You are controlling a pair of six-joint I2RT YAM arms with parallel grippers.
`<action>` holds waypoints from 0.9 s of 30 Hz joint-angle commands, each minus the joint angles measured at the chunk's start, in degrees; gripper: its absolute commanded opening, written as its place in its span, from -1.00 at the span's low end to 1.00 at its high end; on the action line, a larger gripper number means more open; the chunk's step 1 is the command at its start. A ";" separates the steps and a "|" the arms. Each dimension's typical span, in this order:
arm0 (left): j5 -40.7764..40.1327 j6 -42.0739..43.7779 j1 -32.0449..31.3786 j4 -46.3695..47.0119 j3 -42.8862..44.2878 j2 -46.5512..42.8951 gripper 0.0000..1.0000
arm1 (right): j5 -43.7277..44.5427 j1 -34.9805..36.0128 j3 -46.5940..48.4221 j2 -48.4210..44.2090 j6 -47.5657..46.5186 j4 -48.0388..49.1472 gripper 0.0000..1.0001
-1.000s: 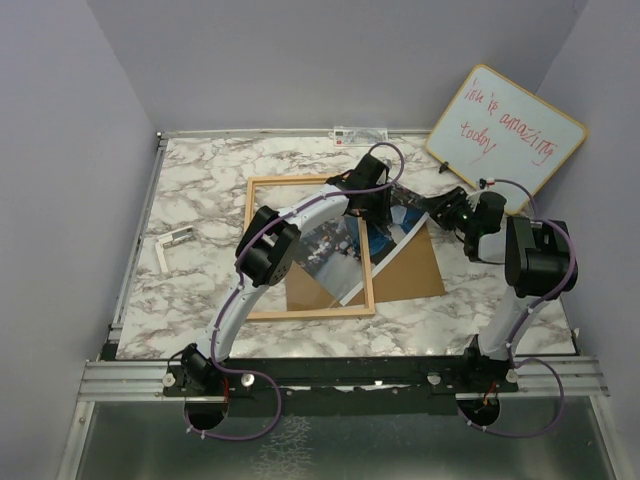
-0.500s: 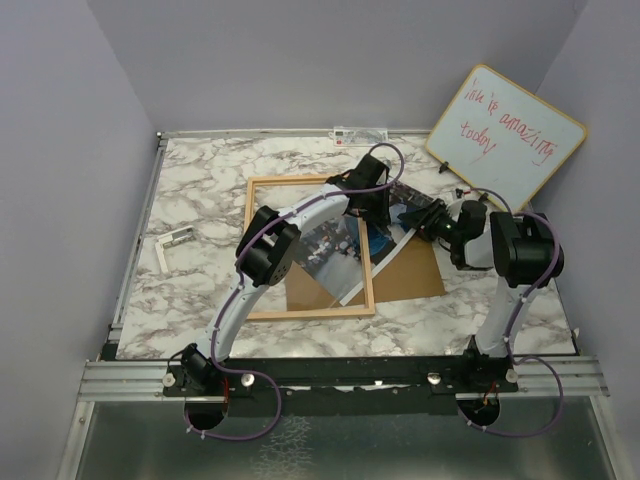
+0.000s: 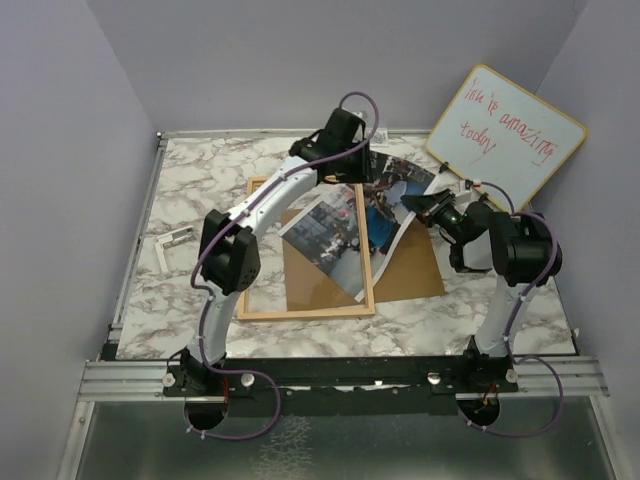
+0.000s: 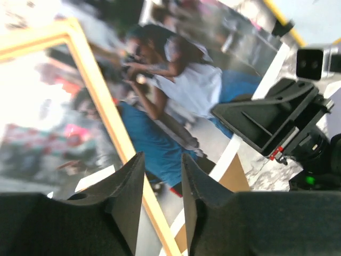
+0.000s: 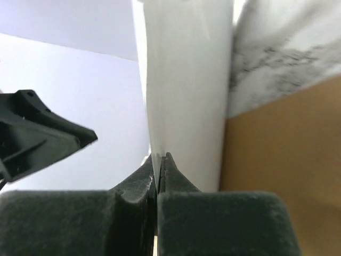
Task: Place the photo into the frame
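Where its two dark fingers meet, the right gripper [image 5: 160,160] is pinched shut on the thin edge of the photo [image 5: 181,80], whose white underside rises up the middle of the right wrist view. To its right lie the brown backing board [image 5: 287,160] and a strip of the marble table [image 5: 282,58].

From above, the right gripper [image 3: 415,205] holds the photo's right edge lifted off the table, just in front of the whiteboard [image 3: 505,135] with red writing that leans in the far right corner. The photo [image 3: 350,230] slopes down to the left from this grip, across the right rail of the frame [image 3: 305,313] and into its opening. The frame lies flat at the middle of the table, partly over the backing board [image 3: 410,265].

The left gripper [image 4: 160,181] hangs over the frame's right rail with its fingers [image 4: 128,186] a narrow gap apart and nothing between them. Below it, the light wooden rail [image 4: 101,106] runs unbroken across the print [image 4: 181,90]. The figure in the white shirt shows sharp to the right of the rail, and the part to its left looks blurred and pale. Whether that part lies under the pane cannot be told.

Seen from above, the left gripper [image 3: 343,180] is at the frame's far right corner. A small metal bracket [image 3: 172,243] lies near the table's left edge, well apart from everything else.
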 commanded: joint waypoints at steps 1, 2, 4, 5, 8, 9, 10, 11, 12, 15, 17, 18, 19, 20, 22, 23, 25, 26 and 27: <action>-2.79 -0.74 5.17 -1.62 -4.14 -7.79 -0.24 | -0.33 -0.08 1.91 -6.86 6.29 9.17 -0.99; -2.95 -0.68 5.91 -1.62 -4.93 -8.81 -0.19 | -0.20 -0.14 2.69 -8.72 6.04 7.51 -0.99; -3.52 -0.60 7.38 -1.62 -6.51 -10.76 -0.12 | 0.17 -0.15 3.71 -12.93 4.78 4.21 -0.99; -3.54 -0.59 8.12 -1.62 -7.28 -11.56 -0.09 | 0.33 -0.16 4.36 -14.90 4.06 1.98 -0.99; -3.74 -0.67 10.14 -1.71 -9.06 -13.64 -0.02 | 1.09 -0.13 6.24 -21.12 0.89 -6.25 -0.99; -3.85 -0.54 10.61 -1.74 -9.28 -14.30 0.01 | 1.24 -0.16 6.96 -22.90 0.00 -8.73 -0.99; -3.90 -0.25 10.92 -1.71 -9.34 -14.86 0.06 | 1.15 -0.13 7.73 -24.31 -0.72 -10.75 -0.99; -3.77 0.31 11.13 -1.63 -9.28 -15.35 0.10 | 1.08 -0.17 8.52 -25.87 -1.34 -13.05 -0.99; -3.63 0.85 11.17 -1.62 -8.93 -15.85 0.14 | 1.43 -0.10 9.40 -27.29 -2.01 -15.70 -0.99; -2.03 1.87 11.09 -1.11 -7.85 -17.18 0.23 | 4.85 -0.08 11.69 -32.63 -4.19 -25.39 -0.99; -0.63 2.60 10.76 0.30 -7.49 -18.41 0.31 | 7.64 -0.08 13.54 -35.33 -4.94 -31.76 -0.99; -0.36 3.03 10.29 1.25 -7.41 -19.18 0.37 | 8.72 -0.04 14.62 -36.33 -5.42 -34.84 -0.99; -0.30 3.77 9.61 2.30 -7.46 -20.02 0.43 | 9.77 0.11 15.73 -37.17 -5.83 -37.38 -0.99; -0.53 4.49 8.74 3.26 -7.39 -20.81 0.51 | 11.00 0.36 16.97 -37.91 -6.05 -40.60 -0.99; -1.58 5.87 5.85 5.00 -7.45 -22.41 0.65 | 12.33 0.77 19.14 -38.72 -5.73 -44.69 -0.99; -2.27 6.56 4.54 5.66 -7.39 -23.14 0.72 | 12.77 0.93 20.13 -38.84 -4.91 -46.70 -0.99; -3.86 7.30 2.16 6.52 -7.50 -24.29 0.81 | 12.83 1.20 21.71 -38.71 -2.08 -49.39 -0.99; -4.11 7.20 1.23 6.95 -7.60 -24.71 0.83 | 12.63 1.35 22.32 -38.59 -0.32 -51.08 -0.99; -4.06 7.09 0.48 7.37 -7.83 -25.09 0.86 | 12.26 1.48 22.83 -38.44 1.23 -51.49 -0.99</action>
